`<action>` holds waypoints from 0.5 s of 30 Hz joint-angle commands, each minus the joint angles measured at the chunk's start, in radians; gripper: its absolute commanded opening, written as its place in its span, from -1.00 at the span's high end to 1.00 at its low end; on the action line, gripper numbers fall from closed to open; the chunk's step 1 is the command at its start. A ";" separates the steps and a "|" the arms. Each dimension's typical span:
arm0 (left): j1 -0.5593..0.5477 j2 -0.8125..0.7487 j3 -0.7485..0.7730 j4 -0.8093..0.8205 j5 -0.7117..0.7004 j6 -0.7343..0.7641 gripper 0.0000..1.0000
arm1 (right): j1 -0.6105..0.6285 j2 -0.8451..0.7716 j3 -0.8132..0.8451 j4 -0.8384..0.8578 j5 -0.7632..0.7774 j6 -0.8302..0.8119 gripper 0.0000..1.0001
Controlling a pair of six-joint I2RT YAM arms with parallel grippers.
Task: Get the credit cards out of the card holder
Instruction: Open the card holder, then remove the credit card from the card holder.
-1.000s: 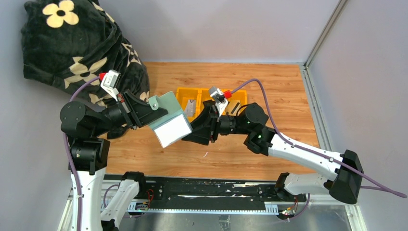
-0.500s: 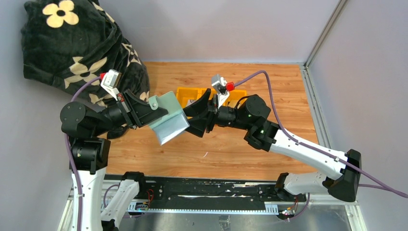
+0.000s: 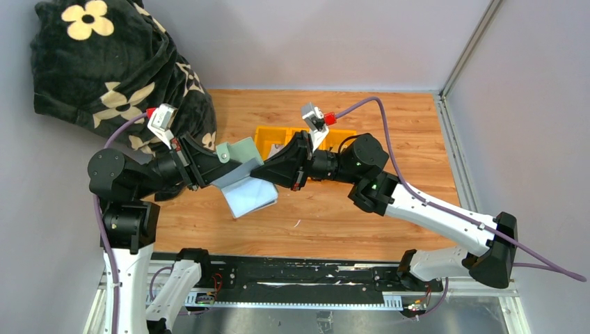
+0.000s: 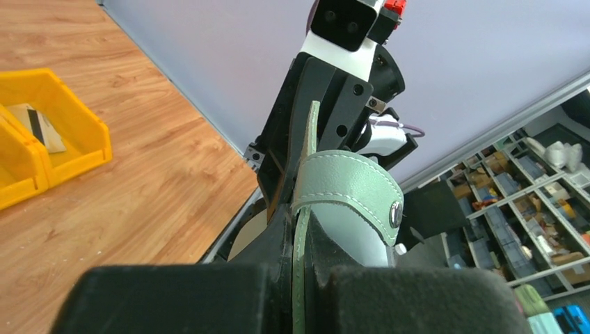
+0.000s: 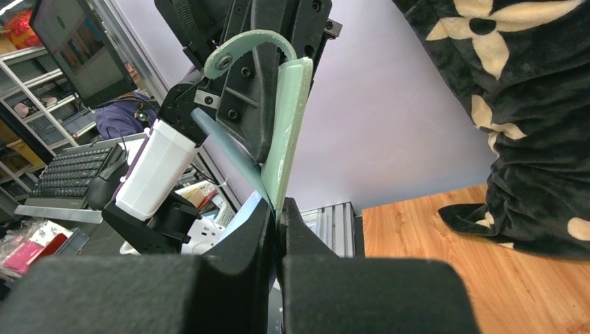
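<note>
The sage-green card holder [image 3: 240,149] hangs in the air above the table, open, with a light blue inner leaf [image 3: 250,198] drooping below it. My left gripper [image 3: 212,163] is shut on its green cover [image 4: 348,188], which stands edge-on between the left gripper's [image 4: 300,278] pads. From the right, my right gripper [image 3: 263,170] is shut on the holder's opposite edge [image 5: 289,118], and the thin leaf runs into the right gripper [image 5: 277,216]. One credit card [image 4: 42,129], tan with a dark stripe, lies in the yellow tray [image 4: 76,111]. No card shows inside the holder.
The yellow three-compartment tray [image 3: 264,136] sits on the wooden table behind the grippers, partly hidden by the right arm. A black flowered blanket [image 3: 104,62] is heaped at the back left. Grey walls close the back and right sides.
My right gripper rose a little at the card holder and its jaws closed on the holder's edge. The blue leaf now droops lower. The left gripper kept its grip.
</note>
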 commanded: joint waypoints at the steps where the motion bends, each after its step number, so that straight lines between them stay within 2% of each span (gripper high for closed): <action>1: -0.004 -0.007 0.062 -0.078 -0.036 0.107 0.87 | 0.008 -0.024 -0.004 0.031 -0.020 0.050 1.00; 3: -0.004 -0.001 0.104 -0.141 -0.065 0.184 0.66 | 0.008 -0.036 -0.012 0.014 -0.012 0.051 1.00; 4: -0.004 0.002 0.121 -0.156 -0.075 0.212 0.44 | 0.008 -0.040 -0.018 0.007 -0.010 0.051 1.00; 5: -0.004 0.005 0.145 -0.172 -0.080 0.242 0.11 | 0.006 -0.047 -0.024 -0.001 -0.006 0.053 1.00; 7: -0.004 0.012 0.187 -0.214 -0.100 0.296 -0.20 | 0.005 -0.058 -0.035 -0.016 0.002 0.056 1.00; 10: -0.004 0.016 0.232 -0.237 -0.098 0.360 -0.29 | 0.004 -0.076 -0.051 -0.033 0.006 0.056 1.00; 12: -0.004 0.012 0.228 -0.236 -0.040 0.386 -0.33 | 0.002 -0.085 -0.053 -0.054 0.009 0.053 1.00; 15: -0.005 0.000 0.227 -0.377 -0.016 0.568 -0.36 | 0.000 -0.085 -0.030 -0.093 0.013 0.054 1.00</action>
